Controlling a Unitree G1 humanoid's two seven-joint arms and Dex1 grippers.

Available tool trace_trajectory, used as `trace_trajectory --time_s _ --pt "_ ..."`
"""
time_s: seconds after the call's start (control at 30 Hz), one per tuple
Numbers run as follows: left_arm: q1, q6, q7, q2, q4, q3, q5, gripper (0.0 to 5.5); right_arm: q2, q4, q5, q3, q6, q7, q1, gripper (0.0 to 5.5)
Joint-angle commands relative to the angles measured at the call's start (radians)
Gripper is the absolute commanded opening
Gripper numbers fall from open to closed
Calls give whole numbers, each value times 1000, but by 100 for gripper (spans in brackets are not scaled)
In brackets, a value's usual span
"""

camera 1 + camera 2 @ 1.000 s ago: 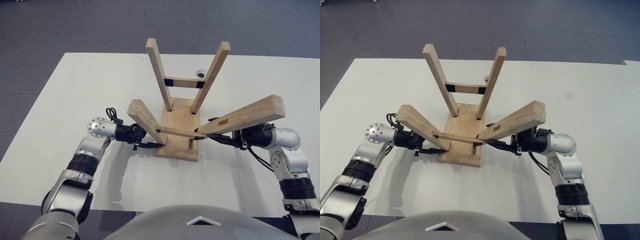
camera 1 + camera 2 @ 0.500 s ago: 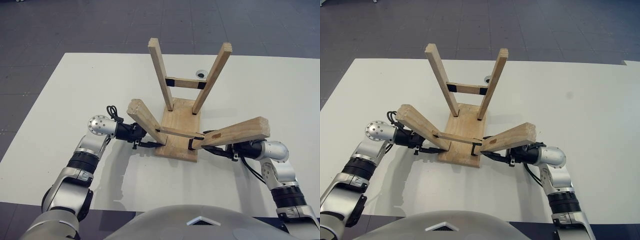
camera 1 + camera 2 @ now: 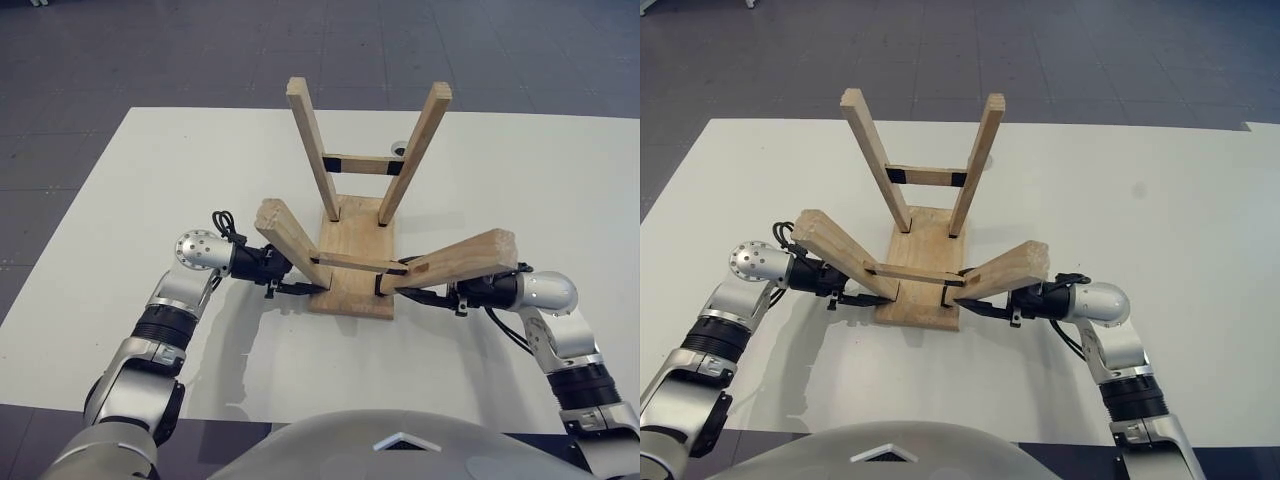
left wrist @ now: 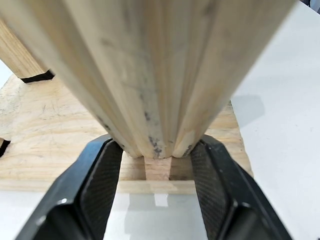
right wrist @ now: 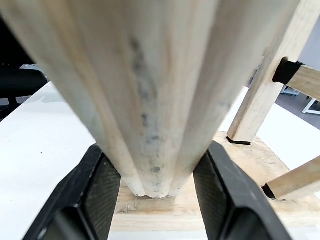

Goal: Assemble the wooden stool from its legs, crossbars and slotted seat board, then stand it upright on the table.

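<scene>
The slotted seat board (image 3: 352, 262) lies flat on the white table (image 3: 120, 220). Two legs (image 3: 312, 150) stand in its far end, joined by a crossbar (image 3: 362, 165). At its near end two more legs lean outward, with a second crossbar (image 3: 352, 264) fixed only to the left one. My left gripper (image 3: 290, 288) is shut on the near left leg (image 3: 286, 236) close to its foot. My right gripper (image 3: 425, 296) is shut on the near right leg (image 3: 462, 260) close to its foot. In the wrist views, each leg's foot sits between black fingers (image 4: 100, 185) (image 5: 102, 192) over the board.
A small round dark hole (image 3: 402, 148) in the table shows just behind the far legs. Bare white tabletop spreads wide to the left, right and far side of the board. Grey floor lies past the table's far edge.
My right gripper has swung the near right leg down and inward, so it leans lower with its foot closer to the board's slot. The left arm and its leg stay put.
</scene>
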Motion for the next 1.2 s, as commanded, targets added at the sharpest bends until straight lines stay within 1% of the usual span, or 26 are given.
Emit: trace_trajectory --time_s 0.03,0.2,0.37,0.47,0.8,0.93,1.03,1.2 --pt "5 -4 12 -20 -31 -4 -2 226 -13 -54 0 13 83 -15 -32 204" --pt "7 -2 19 -27 -37 -5 1 226 -26 -8 -45 31 62 4 -12 204" --pt "6 27 19 -31 -48 -3 -10 226 -54 103 -132 107 5 36 13 204" --pt "4 49 22 -32 -60 -1 -14 226 -76 120 -160 134 7 24 2 204" --pt "18 56 40 -42 -90 8 -18 226 -174 124 -280 241 226 -67 -67 204" --pt "22 51 49 -45 -92 12 -15 226 -254 -9 -284 298 362 -37 -85 204" --pt "28 47 57 -51 -95 12 -12 226 -291 -43 -266 323 415 -20 -97 204" --pt "30 43 55 -58 -96 21 -17 226 -327 37 -288 390 422 2 -92 204"
